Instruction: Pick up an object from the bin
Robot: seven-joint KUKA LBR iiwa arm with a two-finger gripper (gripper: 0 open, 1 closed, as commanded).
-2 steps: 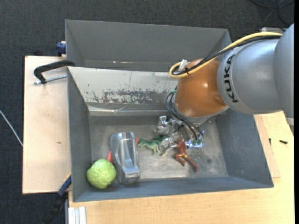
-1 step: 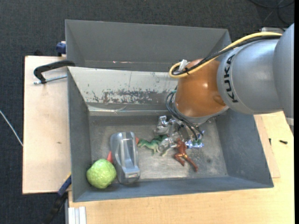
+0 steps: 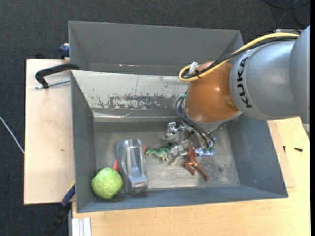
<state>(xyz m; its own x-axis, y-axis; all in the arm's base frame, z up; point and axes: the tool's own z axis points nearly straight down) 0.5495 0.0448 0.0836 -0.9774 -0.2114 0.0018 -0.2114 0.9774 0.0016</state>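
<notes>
End effector (image 3: pixel 183 140) low in the bin (image 3: pixel 83 146), right of centre, over two small toys. Green dinosaur (image 3: pixel 158 153) just to its left, red-brown dinosaur (image 3: pixel 193 165) just in front. Open or closed: cannot tell. Grey plastic piece (image 3: pixel 132 168) and green ball (image 3: pixel 107 183) lie front-left, apart.

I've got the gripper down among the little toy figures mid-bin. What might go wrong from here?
1. The gripper sits low over a tight cluster. The green toy dinosaur and the reddish-brown figure lie close together, so a grasp may catch both or knock one aside.
2. Both figures look thin-limbed, so a hold on a leg or tail could slip during the lift.
3. The orange wrist cover hides part of the cluster, so contact is hard to confirm.
</notes>
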